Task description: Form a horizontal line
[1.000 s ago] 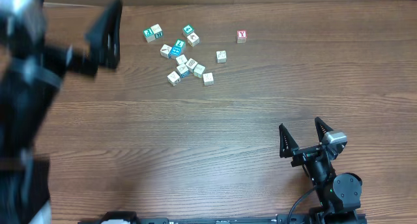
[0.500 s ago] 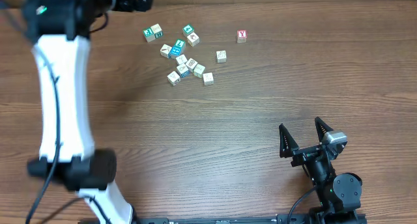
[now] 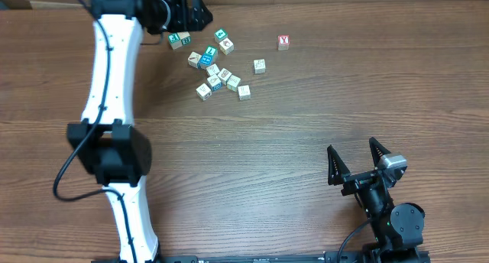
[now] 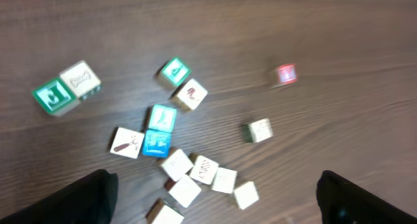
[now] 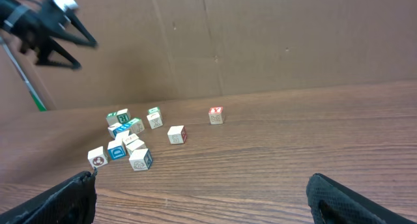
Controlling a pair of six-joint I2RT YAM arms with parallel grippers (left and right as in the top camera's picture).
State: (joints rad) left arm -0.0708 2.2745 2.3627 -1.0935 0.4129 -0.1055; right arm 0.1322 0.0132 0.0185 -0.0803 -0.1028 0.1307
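Left arm (image 3: 107,79): swung in over the far worktop (image 3: 306,125); left end effector (image 3: 205,15) gapes wide there.
Right end effector (image 3: 353,157): parked near, fingers apart, empty.
Pale cubes (image 3: 224,76): loose huddle at the back, no row or axis yet.
Handling: likely light, rigid wood; pinch opposite flat faces.

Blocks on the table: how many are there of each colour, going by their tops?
Green-topped blocks: 3
Blue-topped blocks: 1
Pale wooden blocks: 10
Red Y block: 1
Total: 15
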